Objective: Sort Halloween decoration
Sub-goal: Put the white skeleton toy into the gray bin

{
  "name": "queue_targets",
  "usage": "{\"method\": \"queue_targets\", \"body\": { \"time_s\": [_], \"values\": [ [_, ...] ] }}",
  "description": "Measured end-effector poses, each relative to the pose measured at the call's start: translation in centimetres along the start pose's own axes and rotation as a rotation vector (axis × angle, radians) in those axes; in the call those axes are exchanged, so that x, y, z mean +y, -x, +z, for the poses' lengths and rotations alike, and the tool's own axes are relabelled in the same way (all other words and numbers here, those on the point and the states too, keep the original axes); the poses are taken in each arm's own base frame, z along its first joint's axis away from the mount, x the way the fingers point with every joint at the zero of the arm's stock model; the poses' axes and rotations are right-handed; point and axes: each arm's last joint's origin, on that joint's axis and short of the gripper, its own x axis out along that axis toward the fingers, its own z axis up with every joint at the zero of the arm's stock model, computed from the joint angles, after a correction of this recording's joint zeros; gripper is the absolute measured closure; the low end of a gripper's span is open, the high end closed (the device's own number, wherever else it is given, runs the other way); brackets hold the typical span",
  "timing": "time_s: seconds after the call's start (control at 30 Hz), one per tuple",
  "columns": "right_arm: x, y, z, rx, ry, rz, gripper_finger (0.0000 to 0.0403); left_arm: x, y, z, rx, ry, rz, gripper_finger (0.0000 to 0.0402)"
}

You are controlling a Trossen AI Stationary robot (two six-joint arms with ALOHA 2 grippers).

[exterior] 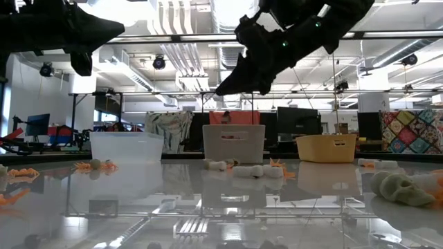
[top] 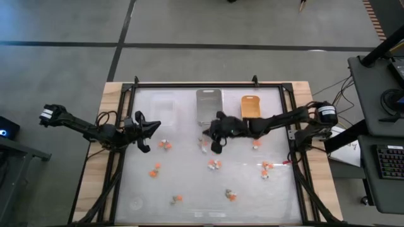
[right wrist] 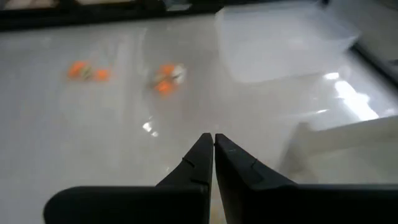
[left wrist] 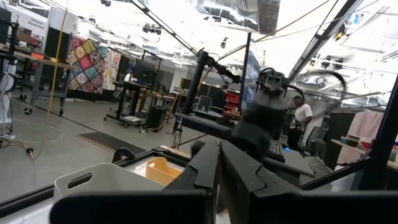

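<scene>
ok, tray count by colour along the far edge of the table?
clear tray: 1
grey tray: 1
orange-yellow tray: 1
Total: 3

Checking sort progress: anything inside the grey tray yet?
High view: the grey tray looks empty. The right gripper, shut, sits in front of it, not over it. Low view hides its inside.

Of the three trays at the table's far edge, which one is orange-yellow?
The tray at the right end of the row, nearest the right arm's side; the middle tray is grey and the left tray is clear.
</scene>
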Motion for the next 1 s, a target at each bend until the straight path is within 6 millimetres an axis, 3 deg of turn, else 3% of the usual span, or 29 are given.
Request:
{"method": "queue_targets", "body": {
  "time_s": [0.2,0.4,0.6,0.73,1.0],
  "values": [
    [-1.0,0.2,0.0,0.025,0.046,0.030,0.0394,0.0,0.0,0.0,-0.001,0.004,-0.001,0.0402],
    [0.6,-0.1,-0.9,0.083,-0.003,0.051,0.0394,0.0,0.0,0.0,-0.003,0.005,-0.001,0.0402],
    [3.3,-0.5,-2.5,0.162,-0.225,0.028,0.0394,0.0,0.0,0.0,-0.002,0.003,-0.001,0.0402],
    [4.4,-0.7,-3.3,0.321,-0.381,-0.016,0.0394,0.0,0.0,0.0,-0.002,0.001,-0.001,0.0402],
    [5.2,-1.1,-1.0,0.513,-0.599,-0.116,0.0394,0.0,0.0,0.1,-0.004,-0.026,-0.001,0.0402]
  ]
}}
